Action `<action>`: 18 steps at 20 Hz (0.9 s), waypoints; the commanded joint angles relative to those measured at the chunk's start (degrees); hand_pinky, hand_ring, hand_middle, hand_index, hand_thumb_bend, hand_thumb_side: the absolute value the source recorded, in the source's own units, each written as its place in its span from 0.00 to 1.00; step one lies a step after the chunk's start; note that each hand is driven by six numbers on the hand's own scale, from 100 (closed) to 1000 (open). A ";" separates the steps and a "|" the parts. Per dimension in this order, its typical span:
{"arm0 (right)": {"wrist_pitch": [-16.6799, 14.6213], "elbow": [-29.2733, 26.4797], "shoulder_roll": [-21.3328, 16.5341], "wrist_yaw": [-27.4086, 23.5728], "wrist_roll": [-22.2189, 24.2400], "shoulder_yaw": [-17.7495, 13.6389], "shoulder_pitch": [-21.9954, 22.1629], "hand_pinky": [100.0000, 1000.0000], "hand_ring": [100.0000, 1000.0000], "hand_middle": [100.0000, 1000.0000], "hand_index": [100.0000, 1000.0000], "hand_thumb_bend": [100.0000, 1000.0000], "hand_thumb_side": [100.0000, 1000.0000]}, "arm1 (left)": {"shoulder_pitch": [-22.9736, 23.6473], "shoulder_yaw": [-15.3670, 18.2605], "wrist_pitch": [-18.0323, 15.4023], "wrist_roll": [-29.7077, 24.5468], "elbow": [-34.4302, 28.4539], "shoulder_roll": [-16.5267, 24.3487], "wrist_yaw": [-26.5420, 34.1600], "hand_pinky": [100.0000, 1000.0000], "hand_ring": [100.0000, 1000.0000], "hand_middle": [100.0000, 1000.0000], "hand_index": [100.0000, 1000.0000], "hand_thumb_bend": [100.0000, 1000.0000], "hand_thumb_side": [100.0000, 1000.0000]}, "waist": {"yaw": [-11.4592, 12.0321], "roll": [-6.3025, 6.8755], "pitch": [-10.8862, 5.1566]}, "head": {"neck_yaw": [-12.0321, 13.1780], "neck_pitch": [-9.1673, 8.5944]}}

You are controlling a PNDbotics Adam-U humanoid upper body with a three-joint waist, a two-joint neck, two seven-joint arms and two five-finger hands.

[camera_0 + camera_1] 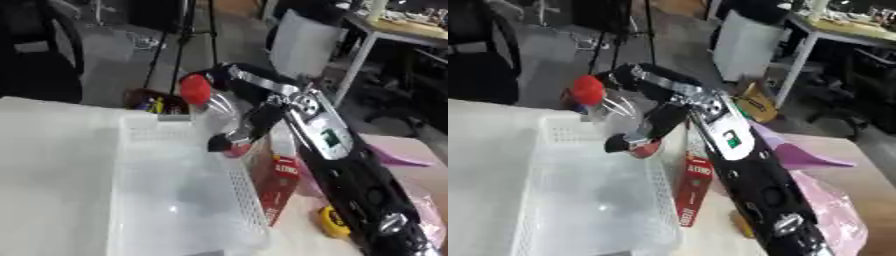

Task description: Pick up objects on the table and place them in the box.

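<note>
In the left eye view, the right arm (350, 165) comes in from the lower right and reaches up across the picture. It is black with silver parts. The right hand (241, 131) is at its end, over the far right side of the box (131, 200). The fingers curl around a clear bottle (214, 107) with a red cap (195, 89). The bottle is tilted, with its cap pointing up and to the left. It hangs above the far edge of the box and does not touch the floor of the box. The box is white, with little holes in its walls. Just beside the box on the right stands a red carton (278, 187), which leans on the box wall. A small yellow thing (332, 222) lies on the surface (306, 240) near the arm. A pink bag (398, 155) lies further right.

In the right eye view, the same hand (642, 135) holds the bottle (610, 111) by its body, with the red cap (587, 90) at the top left. The red carton (693, 195) stands between the box (553, 200) and the arm (754, 185). The pink bag (824, 195) lies to the right of the arm. The left hand does not show in either view.
</note>
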 commanded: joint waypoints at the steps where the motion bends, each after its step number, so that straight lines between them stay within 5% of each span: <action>1: -7.74 1.60 0.26 1.51 7.53 -1.12 -1.06 0.87 0.95 0.40 0.59 0.67 0.24 | -1.07 0.57 -0.16 2.08 -1.01 0.41 0.36 0.84 0.82 0.77 0.73 0.00 1.00 | 0.42 0.36 -0.66 | -0.48 -0.87; 4: -8.43 3.63 0.97 2.38 7.62 -1.66 -0.94 0.87 0.97 0.42 0.61 0.69 0.24 | -1.35 0.66 -0.65 4.85 -1.01 0.44 0.35 0.85 0.83 0.78 0.74 0.00 1.00 | 0.82 0.25 -0.27 | -0.65 -1.17; 7: -9.73 5.03 1.25 2.46 8.31 -1.88 -0.78 0.88 1.00 0.55 0.75 0.76 0.41 | -1.38 0.54 -1.25 7.11 -1.01 0.50 0.21 0.86 0.85 0.80 0.76 0.00 1.00 | 0.92 0.23 -0.03 | -0.58 -1.34; 10: -11.01 6.01 1.31 2.43 8.93 -2.09 -0.47 0.88 1.00 0.55 0.76 0.74 0.47 | -1.38 0.42 -1.71 8.11 -1.01 0.54 0.03 0.86 0.85 0.80 0.76 0.00 1.00 | 0.96 0.23 0.15 | -0.48 -1.42; 11: -11.36 6.22 1.33 2.44 8.98 -2.02 -0.38 0.90 1.00 0.68 0.87 0.76 0.68 | -1.38 0.39 -1.80 8.25 -1.01 0.55 -0.01 0.86 0.85 0.81 0.77 0.00 1.00 | 0.96 0.24 0.19 | -0.45 -1.44; 13: -12.50 6.71 1.40 2.21 9.01 -1.18 0.24 0.92 1.00 0.75 0.94 0.77 0.75 | -1.35 0.44 -2.34 8.70 -1.01 0.61 -0.12 0.86 0.86 0.81 0.77 0.00 1.00 | 0.92 0.28 0.34 | -0.29 -1.48; 18: -14.41 7.25 1.28 2.10 9.02 -0.54 0.99 0.94 1.00 0.83 0.98 0.78 0.76 | -1.17 0.46 -2.99 9.20 -1.01 0.69 -0.10 0.86 0.86 0.81 0.77 0.00 1.00 | 0.64 0.49 0.58 | 0.03 -1.48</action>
